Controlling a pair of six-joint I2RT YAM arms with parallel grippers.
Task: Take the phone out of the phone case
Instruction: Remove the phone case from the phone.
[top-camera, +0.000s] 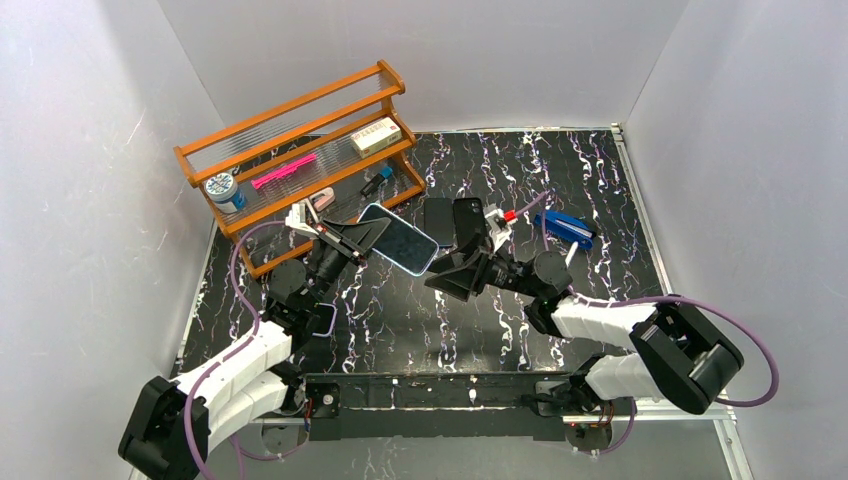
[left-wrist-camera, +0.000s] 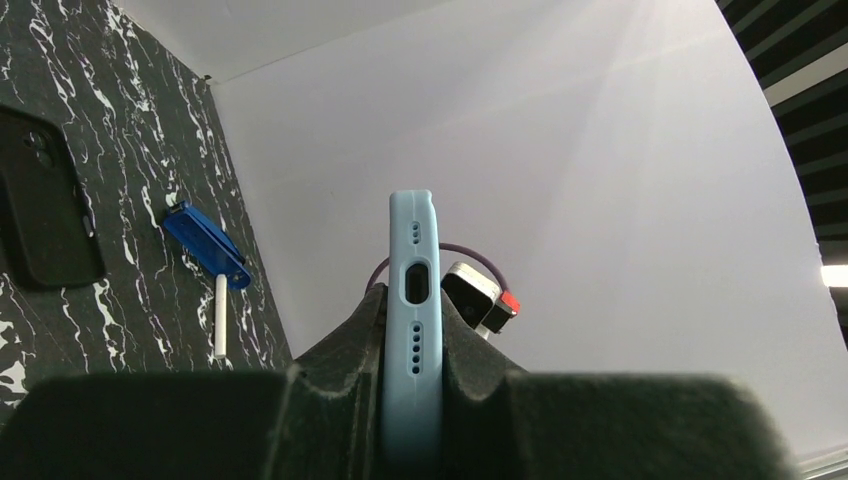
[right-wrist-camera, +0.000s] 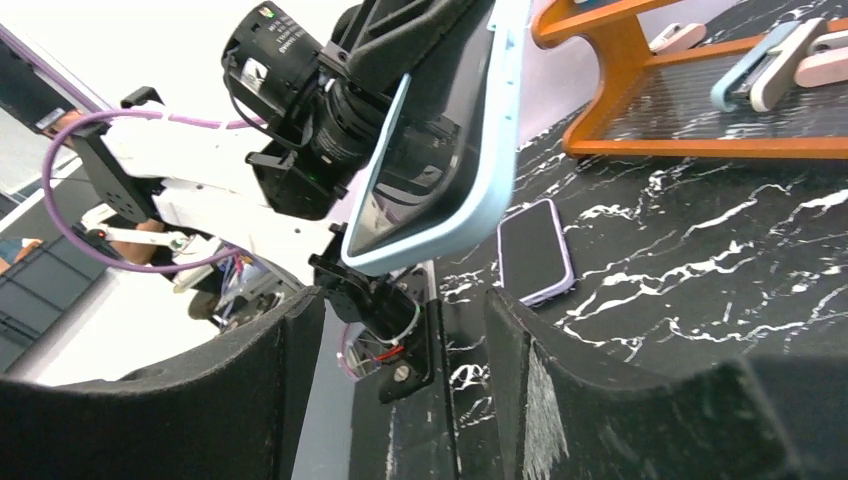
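Left gripper (left-wrist-camera: 411, 400): jaws clamped on the two flat faces of the phone (left-wrist-camera: 412, 280) near its port end, holding it edge-on and clear of the table (top-camera: 400, 325). Right gripper (right-wrist-camera: 400, 375): jaws apart, nothing between them, just short of the phone's free lower corner. The phone sits in a pale blue case (right-wrist-camera: 485, 190) with its dark screen towards the right wrist camera. It looks seated, though I cannot tell whether any corner has lifted. Handling, as a judgement: the case looks soft and rubbery, so grippy, and likely to flex and peel at the lip. The phone inside is stiff, smooth and glass-faced, with some weight, and would take a drop badly. Likely best hold for the right gripper is a pinch on the case rim at a free corner, peeling it back off the screen edge. Risk: the left clamp spans both faces and may pin phone and case together. Around: second phone (right-wrist-camera: 535, 250) flat on the table, black case (left-wrist-camera: 40, 210), blue tool (left-wrist-camera: 205, 245), rack (top-camera: 300, 150).
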